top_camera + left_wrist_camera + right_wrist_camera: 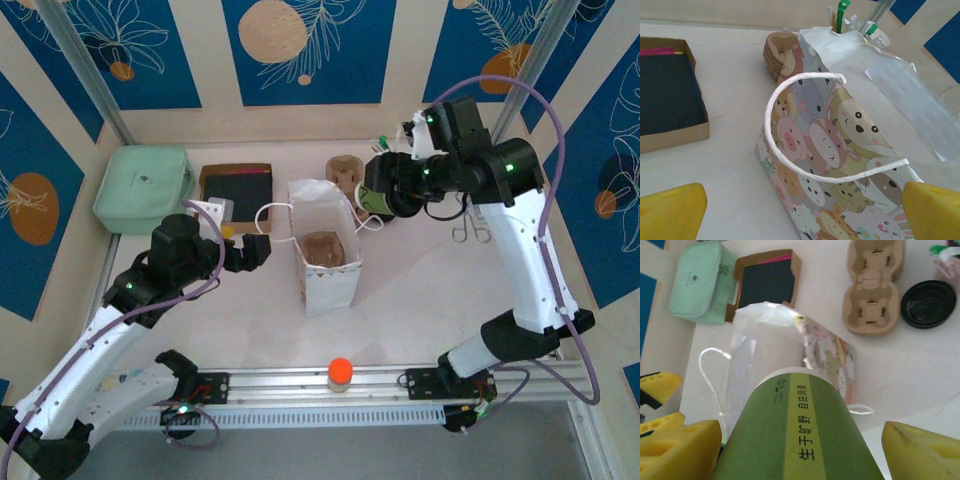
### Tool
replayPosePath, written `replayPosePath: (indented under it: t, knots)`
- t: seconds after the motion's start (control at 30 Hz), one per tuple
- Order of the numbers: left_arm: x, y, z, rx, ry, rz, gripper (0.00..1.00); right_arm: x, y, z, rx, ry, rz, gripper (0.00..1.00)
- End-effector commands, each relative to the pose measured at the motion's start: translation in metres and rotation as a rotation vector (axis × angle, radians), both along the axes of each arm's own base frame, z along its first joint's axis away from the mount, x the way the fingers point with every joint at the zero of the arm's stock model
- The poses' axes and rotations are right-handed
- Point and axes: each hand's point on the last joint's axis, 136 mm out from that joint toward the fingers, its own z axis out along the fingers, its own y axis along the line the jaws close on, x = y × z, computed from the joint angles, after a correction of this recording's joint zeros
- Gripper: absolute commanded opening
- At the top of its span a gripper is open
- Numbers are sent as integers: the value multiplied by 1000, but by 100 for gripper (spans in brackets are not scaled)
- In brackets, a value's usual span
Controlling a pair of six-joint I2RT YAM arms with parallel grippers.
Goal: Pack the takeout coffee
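Here, at the far left, the case [143,188] and the box [237,190] sit well apart from the work, out of both arms' way. Next comes the left gripper [258,250], its fingers spread wide on either side of the near handle [805,76] and closed on nothing. It looks posted there to steady the bag [325,270] or pull its mouth open, though I cannot tell if it touches the paper. The bag stands upright in the middle with its mouth open, and something brown [322,248] lies inside, probably a seat for a cup. Behind it the carrier [872,287] rests on the table. Just right of the bag's mouth, off the table, the right gripper [380,200] pinches the cup [800,435] by its green band. The cup is tilted so that it points down toward the opening, which suggests lowering it in is the step at hand. Whether it wears a lid I cannot tell. A black lid [928,304] lies beside the carrier.
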Motion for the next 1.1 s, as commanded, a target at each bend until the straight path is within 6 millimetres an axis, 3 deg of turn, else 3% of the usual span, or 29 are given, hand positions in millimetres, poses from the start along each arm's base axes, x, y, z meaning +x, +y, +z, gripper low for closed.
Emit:
replayPosePath:
  t: [0.0, 0.33, 0.6, 0.83, 1.07]
  knots:
    - [-1, -3, 8, -36, -4, -14, 100, -5, 15, -6, -16, 39, 33, 59]
    - [3, -16, 12, -20, 9, -69, 100, -3, 55, -37, -169, 80, 101, 56]
    - [12, -35, 24, 6, 8, -127, 100, -7, 78, -48, -266, 88, 142, 55]
    - [33, -38, 22, 115, 37, -105, 100, -9, 85, -68, -349, 116, 135, 55]
    - [63, -42, 31, 185, 29, -87, 99, -11, 85, -74, -388, 117, 125, 54]
